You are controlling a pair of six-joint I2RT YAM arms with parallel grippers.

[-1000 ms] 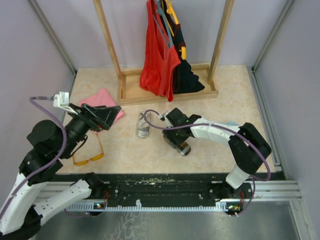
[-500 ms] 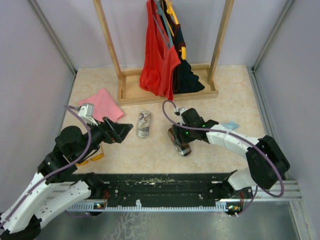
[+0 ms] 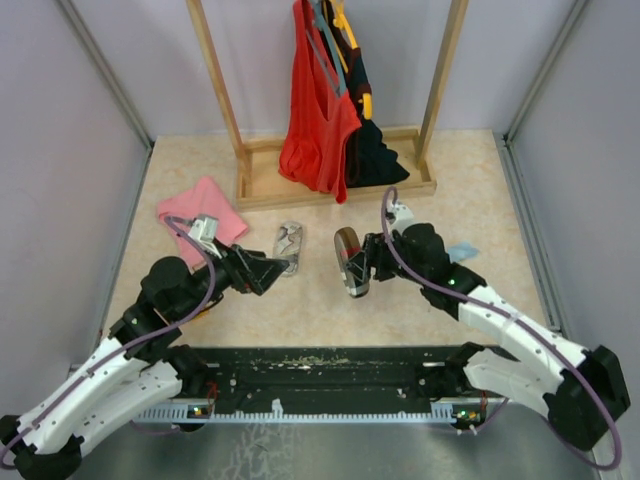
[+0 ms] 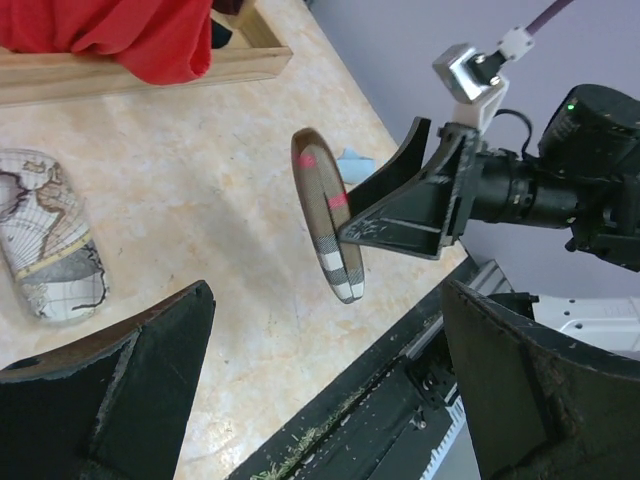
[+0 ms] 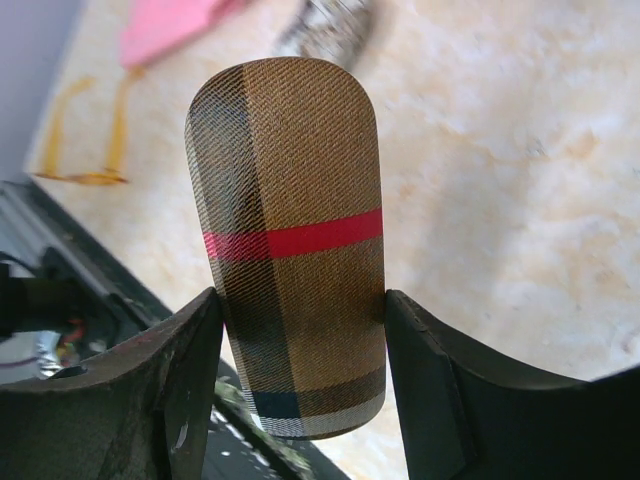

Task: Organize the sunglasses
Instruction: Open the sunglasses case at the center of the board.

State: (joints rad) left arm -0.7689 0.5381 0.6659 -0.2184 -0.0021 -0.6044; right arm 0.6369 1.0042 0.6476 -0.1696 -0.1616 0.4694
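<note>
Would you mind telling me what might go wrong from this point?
The right gripper pinches the brown case only low on its sides, clear of the table; it might pivot or slip out. The open left gripper hovers close to that case, so the two arms may bump.

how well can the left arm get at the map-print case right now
Probably yes: the open left gripper sits much higher than the map-print case, nothing lying between them; the right gripper holds the plaid case apart.
</note>
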